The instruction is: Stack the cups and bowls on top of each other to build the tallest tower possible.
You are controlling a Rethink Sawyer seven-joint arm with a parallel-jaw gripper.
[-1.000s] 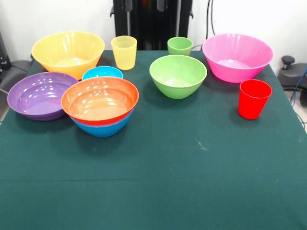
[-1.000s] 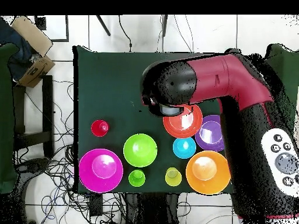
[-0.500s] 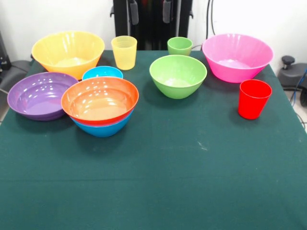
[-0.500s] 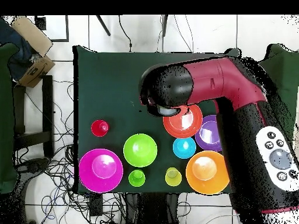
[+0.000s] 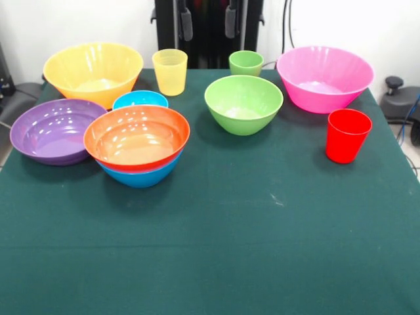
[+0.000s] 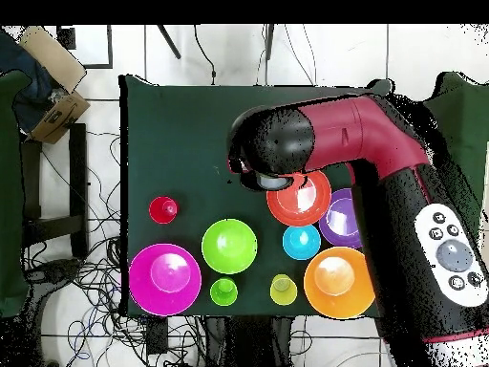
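Green table (image 5: 216,249) | gripper (image 5: 209,21) fingers apart, empty | risk: orange bowl (image 5: 136,136) slips off blue bowl (image 5: 141,176) if nudged

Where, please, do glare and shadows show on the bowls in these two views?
Front view: bright glints line the inside of the red-orange bowl and the purple bowl; soft shadows fall on the green cloth beside the green bowl. Overhead view: a white glare patch sits in the red-orange bowl.
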